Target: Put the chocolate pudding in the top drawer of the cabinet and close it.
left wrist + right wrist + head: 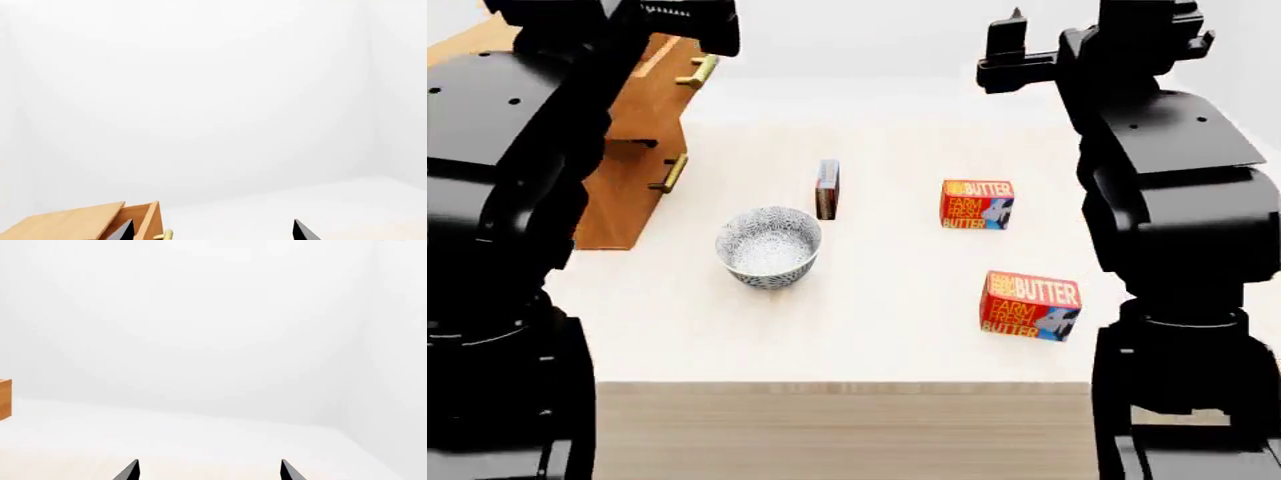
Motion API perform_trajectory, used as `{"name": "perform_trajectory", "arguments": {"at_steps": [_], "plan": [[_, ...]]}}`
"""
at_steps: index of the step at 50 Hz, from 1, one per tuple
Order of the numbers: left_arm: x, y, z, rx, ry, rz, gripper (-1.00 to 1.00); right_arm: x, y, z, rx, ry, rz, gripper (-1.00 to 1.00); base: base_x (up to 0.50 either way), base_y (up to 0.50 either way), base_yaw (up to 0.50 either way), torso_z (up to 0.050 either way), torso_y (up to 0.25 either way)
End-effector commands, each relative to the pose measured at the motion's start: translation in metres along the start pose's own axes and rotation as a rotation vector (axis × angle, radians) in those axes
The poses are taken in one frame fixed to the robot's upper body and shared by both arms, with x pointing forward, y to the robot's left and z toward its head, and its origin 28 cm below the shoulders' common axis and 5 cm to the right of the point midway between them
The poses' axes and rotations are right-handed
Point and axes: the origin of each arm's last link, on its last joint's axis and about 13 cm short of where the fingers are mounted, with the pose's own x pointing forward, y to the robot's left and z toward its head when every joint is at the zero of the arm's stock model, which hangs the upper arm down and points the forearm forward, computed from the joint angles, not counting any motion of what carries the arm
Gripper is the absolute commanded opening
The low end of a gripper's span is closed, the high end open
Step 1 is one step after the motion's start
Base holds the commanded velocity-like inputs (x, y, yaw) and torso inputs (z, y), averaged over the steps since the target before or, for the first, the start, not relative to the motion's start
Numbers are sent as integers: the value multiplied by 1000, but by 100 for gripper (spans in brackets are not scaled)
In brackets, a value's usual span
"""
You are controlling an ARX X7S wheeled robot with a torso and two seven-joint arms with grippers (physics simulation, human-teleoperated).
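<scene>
The chocolate pudding (pixel 827 188), a thin box, stands on edge on the table, mid-way back and just behind the bowl. At the far left stands the wooden cabinet (pixel 627 190); its top drawer (pixel 667 62) juts forward past the front below, brass handle (pixel 698 70) showing. Both arms are raised high above the table, far from the pudding. In the left wrist view my left gripper (pixel 213 233) is open with nothing in it, and the top drawer (pixel 143 220) lies just beyond one fingertip. My right gripper (pixel 209 472) is likewise open and holds nothing, facing the white wall.
A patterned grey bowl (pixel 770 246) sits in front of the pudding. Two orange-red butter boxes (pixel 977 204) (pixel 1030 305) lie on the right half of the table. A lower drawer handle (pixel 670 173) shows on the cabinet front. The table's front edge (pixel 841 383) runs below.
</scene>
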Motion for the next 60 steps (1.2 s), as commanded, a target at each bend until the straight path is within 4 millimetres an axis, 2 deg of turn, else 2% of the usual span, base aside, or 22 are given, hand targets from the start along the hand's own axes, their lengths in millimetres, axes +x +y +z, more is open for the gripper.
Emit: {"name": "perform_trajectory", "arguments": {"at_steps": [1, 8, 20, 37, 41, 60], "plan": [[34, 14, 58, 18, -19, 5, 100, 39, -19, 56, 18, 9, -33, 100, 0, 0, 0, 50, 0], [43, 17, 71, 5, -21, 6, 100, 58, -24, 69, 30, 23, -50, 100, 0, 0, 0, 50, 0], [45, 21, 78, 6, -44, 49, 100, 64, -30, 84, 6, 28, -41, 100, 0, 0, 0, 50, 0], [42, 19, 85, 2, -54, 83, 100, 59, -25, 76, 18, 58, -5, 100, 0, 0, 0, 50, 0], [41, 19, 85, 2, -34, 84, 100, 58, -25, 72, 17, 68, -1, 100, 0, 0, 0, 5, 0], [41, 18, 85, 2, -21, 97, 100, 57, -20, 64, 41, 91, 20, 100, 0, 498, 0, 0, 0]]}}
